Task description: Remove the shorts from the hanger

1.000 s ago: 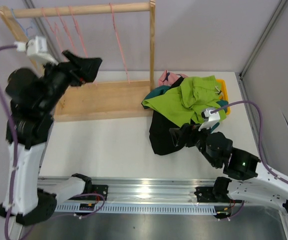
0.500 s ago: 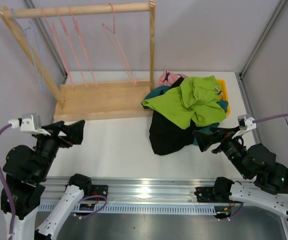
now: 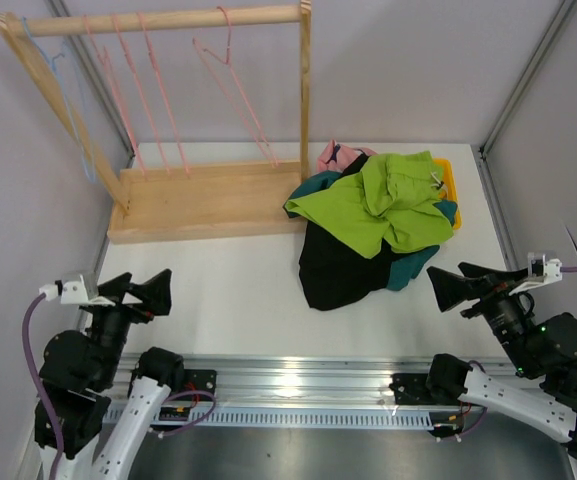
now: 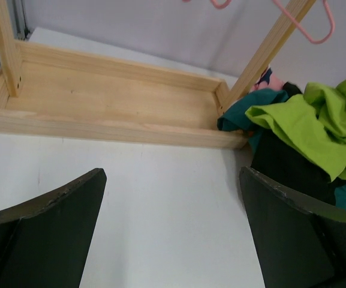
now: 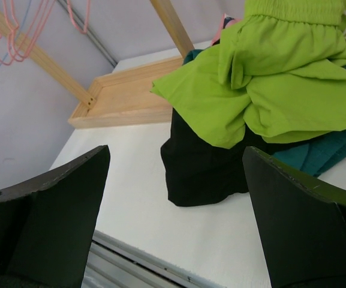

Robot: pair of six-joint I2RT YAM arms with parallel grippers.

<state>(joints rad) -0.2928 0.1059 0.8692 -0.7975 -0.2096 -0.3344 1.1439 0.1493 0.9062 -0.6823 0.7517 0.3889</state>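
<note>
Closing step, by the look of it: removal apparently done, both arms drawn back. Next move, if any, likely no more than staying clear, plus a check of the rail for leftover cloth. At the near left, left pincer spread fully wide, gripping nothing, touching nothing, poised over bare surface. At the near right, right pincer equally wide and empty, near the pile but apart from it. Farther, right of centre, shorts heaped over a yellow bin and onto the surface: lime on top, black spilling nearward, teal at the edges, pink peeping out on the far side. Just left of the heap, wooden rack base. Farthest, hangers dangling bare from the rail.
</note>
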